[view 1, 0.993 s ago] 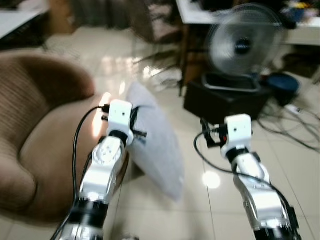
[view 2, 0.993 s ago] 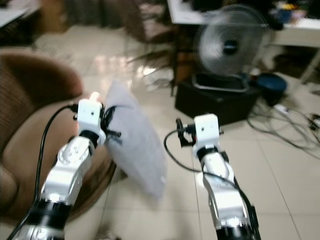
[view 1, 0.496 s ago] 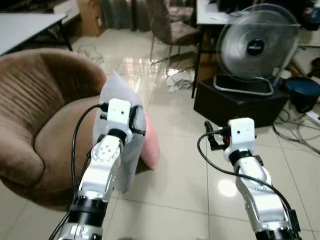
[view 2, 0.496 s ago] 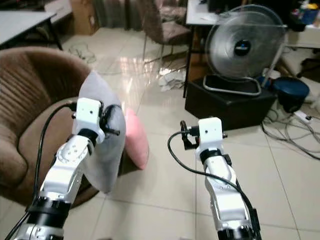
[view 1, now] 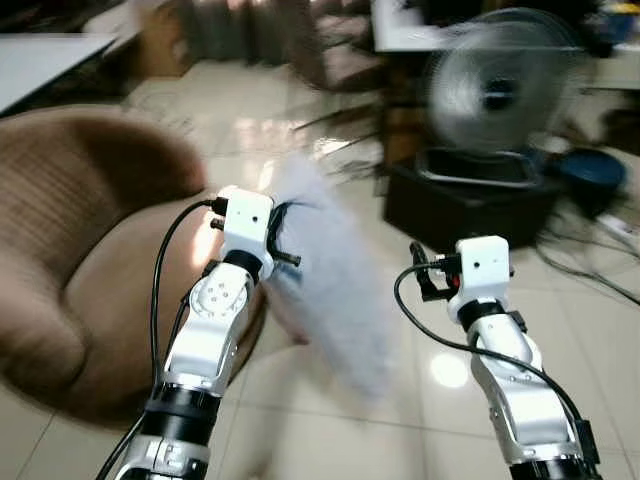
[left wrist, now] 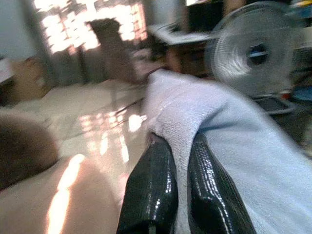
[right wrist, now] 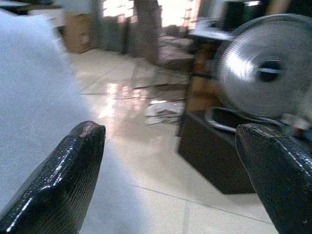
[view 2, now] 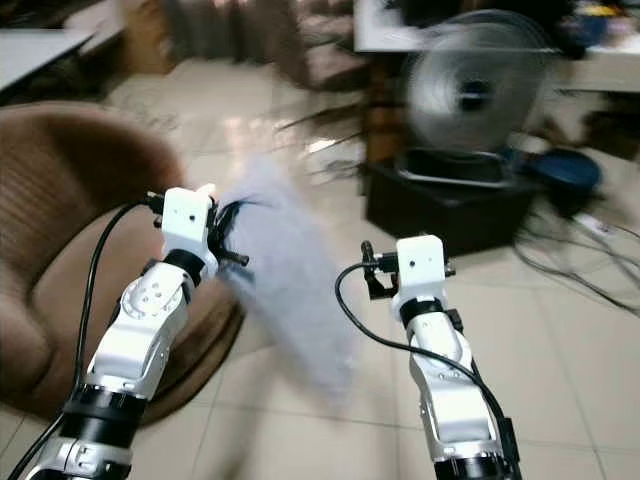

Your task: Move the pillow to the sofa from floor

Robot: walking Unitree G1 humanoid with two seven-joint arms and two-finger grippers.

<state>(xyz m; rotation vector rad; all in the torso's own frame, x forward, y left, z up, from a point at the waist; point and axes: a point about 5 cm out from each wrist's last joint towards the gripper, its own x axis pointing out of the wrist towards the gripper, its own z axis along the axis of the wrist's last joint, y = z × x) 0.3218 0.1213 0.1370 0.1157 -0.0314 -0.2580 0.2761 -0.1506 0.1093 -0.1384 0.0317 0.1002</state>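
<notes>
Pillow held off the floor, mid-frame, blurred.

Left gripper (left wrist: 168, 190) pinches a fold of the pale grey pillow (view 1: 335, 290) at its upper edge; the pillow hangs centre frame, beside the brown sofa (view 1: 70, 260) at left. Right gripper (right wrist: 175, 170) fingers spread wide, holding nothing, centre right. Fan (view 1: 500, 95) upper right.

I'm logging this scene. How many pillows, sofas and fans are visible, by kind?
Pillow: 1, pinched by the left tool
Sofa: 1
Fan: 1
Total: 3
</notes>
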